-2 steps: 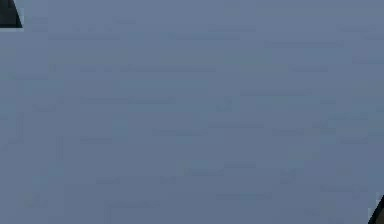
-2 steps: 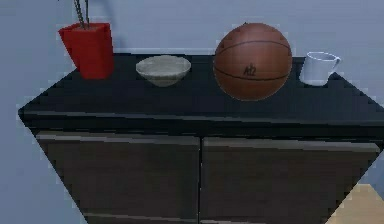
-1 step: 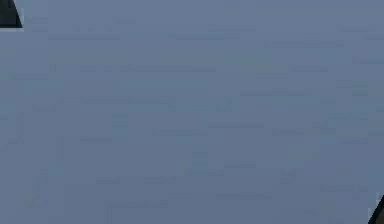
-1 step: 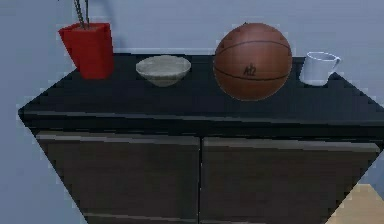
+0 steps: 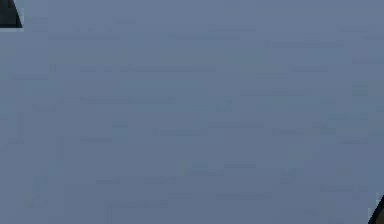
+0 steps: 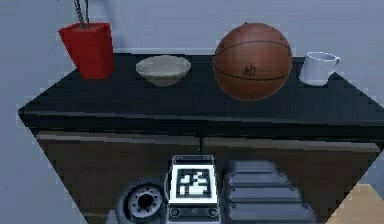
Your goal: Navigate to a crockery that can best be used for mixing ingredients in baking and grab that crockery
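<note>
In the arm side view a beige bowl point(image 6: 163, 69) stands on a black sideboard top point(image 6: 120, 100), between a red pot and a basketball. Low in this view, in front of the sideboard, the arm's end carries a white marked square point(image 6: 193, 185). Left of it sits the gripper point(image 6: 140, 205), a dark round body well short of the bowl. Its far end is not made out, so I cannot tell whether it holds anything.
A red pot point(image 6: 88, 50) with thin stems stands at the sideboard's left end. A basketball point(image 6: 253, 61) and a white mug point(image 6: 320, 68) stand right of the bowl. A blue-grey wall point(image 5: 190, 110) faces the forward view close up.
</note>
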Controlling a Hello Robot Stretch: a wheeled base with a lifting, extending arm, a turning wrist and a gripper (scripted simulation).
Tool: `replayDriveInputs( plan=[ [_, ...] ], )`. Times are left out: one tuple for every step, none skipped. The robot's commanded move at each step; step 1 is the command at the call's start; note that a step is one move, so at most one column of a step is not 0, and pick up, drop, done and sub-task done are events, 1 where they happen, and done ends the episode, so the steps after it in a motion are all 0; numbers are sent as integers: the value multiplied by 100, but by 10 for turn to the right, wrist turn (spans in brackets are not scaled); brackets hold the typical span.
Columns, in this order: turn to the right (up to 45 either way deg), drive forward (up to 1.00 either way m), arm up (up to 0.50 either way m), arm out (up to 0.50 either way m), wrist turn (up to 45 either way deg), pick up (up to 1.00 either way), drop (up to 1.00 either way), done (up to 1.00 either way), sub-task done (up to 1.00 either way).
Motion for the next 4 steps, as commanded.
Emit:
replayDriveInputs(
  plan=[
    [0, 0, 0, 32, 0, 0, 0, 0, 0],
    [0, 0, 0, 0, 450, 0, 0, 0, 0],
    [0, 0, 0, 0, 450, 0, 0, 0, 0],
    [0, 0, 0, 0, 450, 0, 0, 0, 0]
  ],
)
